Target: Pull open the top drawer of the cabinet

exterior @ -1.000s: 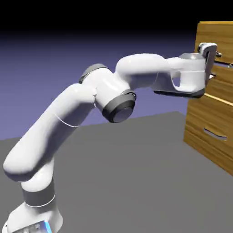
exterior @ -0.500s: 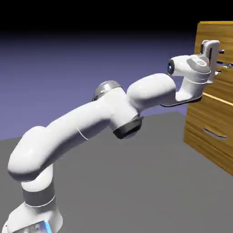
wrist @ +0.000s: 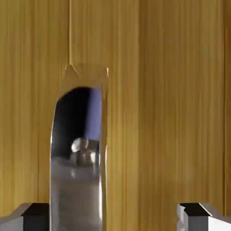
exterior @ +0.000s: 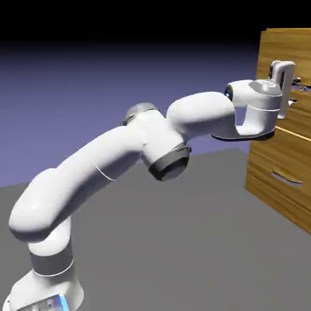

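The cabinet (exterior: 284, 45) of golden-brown wood grain stands at the exterior view's right. My gripper (exterior: 295, 84) is pressed up to the top drawer (exterior: 299, 114) at its thin silver handle (exterior: 302, 88). In the hand view the drawer's wood (wrist: 162, 113) fills the picture. The mirror-like handle (wrist: 79, 180) rises between my two finger tips, right against the left finger (wrist: 27, 216). A wide gap separates it from the right finger (wrist: 198, 216). The gripper (wrist: 113, 220) is open around the handle, not clamped on it.
The lower drawer front (exterior: 270, 188) with its curved silver handle (exterior: 287, 177) sits below my hand. The grey table (exterior: 182, 243) stretches from the arm's base to the cabinet's foot.
The arm has stretched out toward the cabinet and its elbow has dropped. The hand has turned and pushed onto the handle. The fingers have drawn closer together.
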